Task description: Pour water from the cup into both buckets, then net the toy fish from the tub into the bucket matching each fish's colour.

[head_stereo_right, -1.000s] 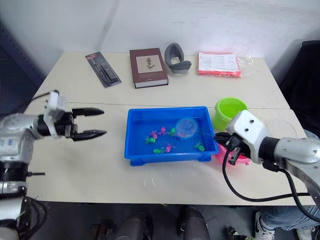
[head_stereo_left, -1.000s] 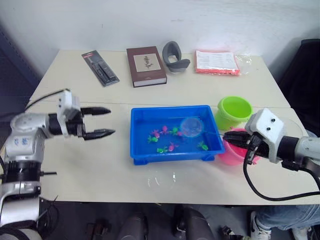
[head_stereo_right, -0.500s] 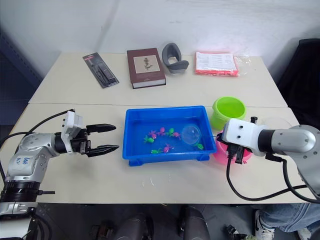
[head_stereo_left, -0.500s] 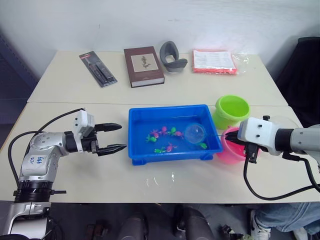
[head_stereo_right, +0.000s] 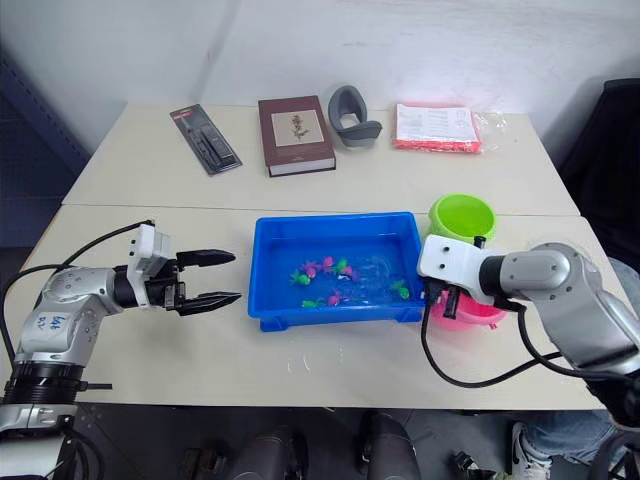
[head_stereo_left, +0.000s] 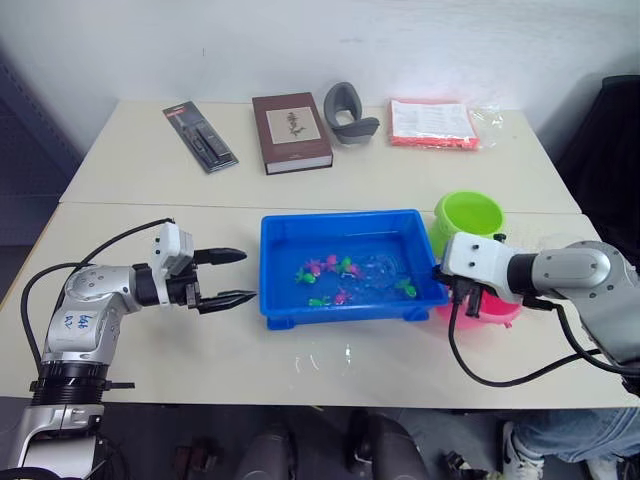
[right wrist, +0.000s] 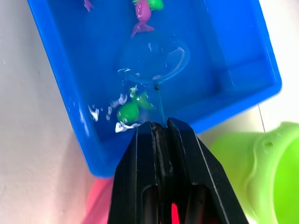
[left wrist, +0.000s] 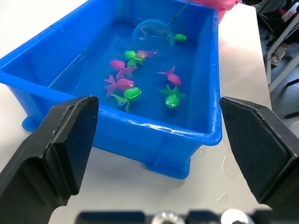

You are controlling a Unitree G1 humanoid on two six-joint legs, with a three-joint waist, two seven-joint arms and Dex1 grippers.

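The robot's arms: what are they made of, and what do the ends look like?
Both arms are silvery-grey metal tubes with white block-shaped wrists and loose black cables. Each ends in a pincer with two black, tapered fingers: the left pincer and the right pincer. The left arm bears small blue handwritten markings.

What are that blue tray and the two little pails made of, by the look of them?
The blue tray looks like glossy moulded plastic: even bright colour, rounded rim, light glinting off its wall. The green pail and the pink pail seem the same sort, smooth and slightly translucent at the edge. The right pincer partly hides the pink one, so that is less sure.
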